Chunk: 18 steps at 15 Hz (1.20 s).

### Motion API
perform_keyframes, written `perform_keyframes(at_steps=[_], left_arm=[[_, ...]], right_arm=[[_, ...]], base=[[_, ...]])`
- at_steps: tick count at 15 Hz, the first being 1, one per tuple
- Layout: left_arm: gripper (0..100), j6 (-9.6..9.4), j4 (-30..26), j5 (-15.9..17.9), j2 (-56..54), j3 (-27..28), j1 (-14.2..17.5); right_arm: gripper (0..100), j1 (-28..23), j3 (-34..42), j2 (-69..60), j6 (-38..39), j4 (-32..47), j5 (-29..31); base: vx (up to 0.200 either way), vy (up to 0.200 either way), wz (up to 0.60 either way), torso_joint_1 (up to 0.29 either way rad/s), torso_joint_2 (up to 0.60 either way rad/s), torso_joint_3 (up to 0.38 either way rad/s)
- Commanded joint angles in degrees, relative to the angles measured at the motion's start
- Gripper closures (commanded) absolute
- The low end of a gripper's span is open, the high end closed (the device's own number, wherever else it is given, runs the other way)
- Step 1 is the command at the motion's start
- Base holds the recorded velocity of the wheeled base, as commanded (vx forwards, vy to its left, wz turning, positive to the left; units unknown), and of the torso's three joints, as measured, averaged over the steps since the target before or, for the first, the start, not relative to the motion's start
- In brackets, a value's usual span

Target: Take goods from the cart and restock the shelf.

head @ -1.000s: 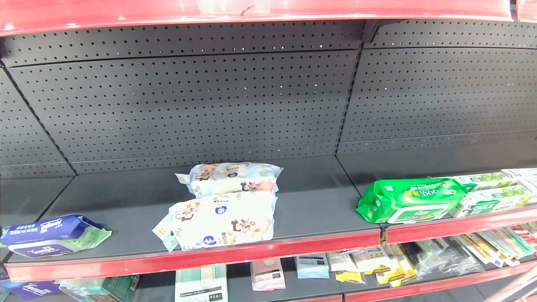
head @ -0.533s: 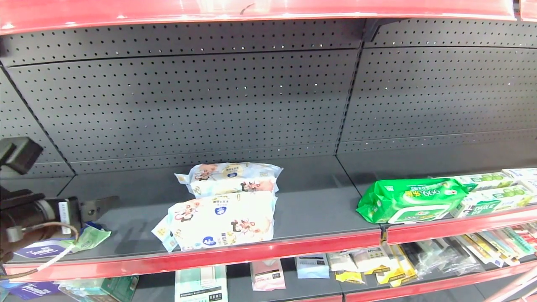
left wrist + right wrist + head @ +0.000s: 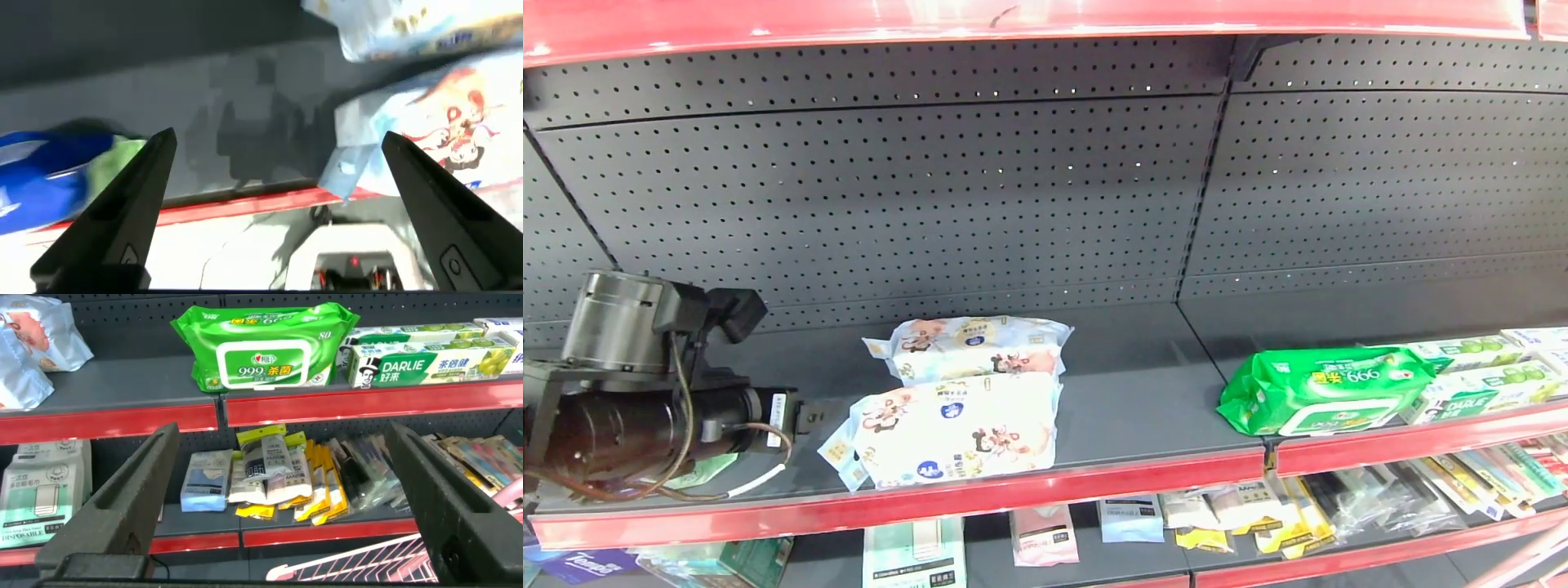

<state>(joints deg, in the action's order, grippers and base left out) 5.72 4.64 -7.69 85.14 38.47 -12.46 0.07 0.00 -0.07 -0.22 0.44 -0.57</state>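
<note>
Where the grey shelf runs across the head view, its red front lip marks the near edge and the perforated back panel closes the far side. The left arm lies over the shelf's left end, above the lip. Two cartoon-printed packs sit one behind the other. The front one reaches the lip, and the rear one leaves bare deck between itself and the back panel. A wide bare stretch of deck separates them from the green wipes pack, whose front edge also meets the lip, with toothpaste boxes just beside it. A blue tissue pack lies at the left end near the lip.

The left gripper is spread wide and empty, hovering over the deck between the blue pack and the front cartoon pack, whose corner sits just inside one finger. The right gripper is likewise spread wide with nothing in it, held in front of the lower shelf, with the cart's pink rim below it.
</note>
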Motion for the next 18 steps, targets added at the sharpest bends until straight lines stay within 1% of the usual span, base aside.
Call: perform_keyframes(at_steps=[1,4,5,6,7,8,9,13,16,18], left_arm=[[0,0.00,0.0,-0.1,2.4,0.2,-0.6],[0,0.08,0.0,-1.4,2.2,0.2,-0.6],[0,2.46,0.6,-1.7,1.7,0.3,-0.6],[0,3.86,0.7,-1.8,1.6,0.2,-0.6],[0,5.88,0.7,-2.1,1.7,-0.2,-0.5],[0,7.20,0.6,-2.6,1.8,-0.6,-0.3],[0,7.99,0.6,-3.3,2.2,-1.1,0.0],[0,7.99,0.8,-4.0,5.1,-1.1,0.1],[0,8.08,2.2,-4.1,6.8,-0.9,-0.1],[0,8.08,2.6,-3.6,7.5,-0.8,-1.1]], right_arm=[[0,0.0,0.0,0.1,0.0,0.0,0.0],[0,0.0,0.0,0.1,0.0,0.0,0.0],[0,0.0,0.0,0.1,0.0,0.0,0.0],[0,0.0,0.0,0.1,0.0,0.0,0.0],[0,0.0,0.0,0.1,0.0,0.0,0.0],[0,0.0,0.0,0.1,0.0,0.0,0.0],[0,0.0,0.0,0.1,0.0,0.0,0.0],[0,0.0,0.0,0.1,0.0,0.0,0.0],[0,0.0,0.0,0.1,0.0,0.0,0.0],[0,0.0,0.0,0.1,0.0,0.0,0.0]], base=[[0.000,0.000,0.00,0.000,0.00,0.000],[0.000,0.000,0.00,0.000,0.00,0.000],[0.000,0.000,0.00,0.000,0.00,0.000],[0.000,0.000,0.00,0.000,0.00,0.000],[0.000,0.000,0.00,0.000,0.00,0.000],[0.000,0.000,0.00,0.000,0.00,0.000],[0.000,0.000,0.00,0.000,0.00,0.000],[0.000,0.000,0.00,0.000,0.00,0.000],[0.000,0.000,0.00,0.000,0.00,0.000],[0.000,0.000,0.00,0.000,0.00,0.000]])
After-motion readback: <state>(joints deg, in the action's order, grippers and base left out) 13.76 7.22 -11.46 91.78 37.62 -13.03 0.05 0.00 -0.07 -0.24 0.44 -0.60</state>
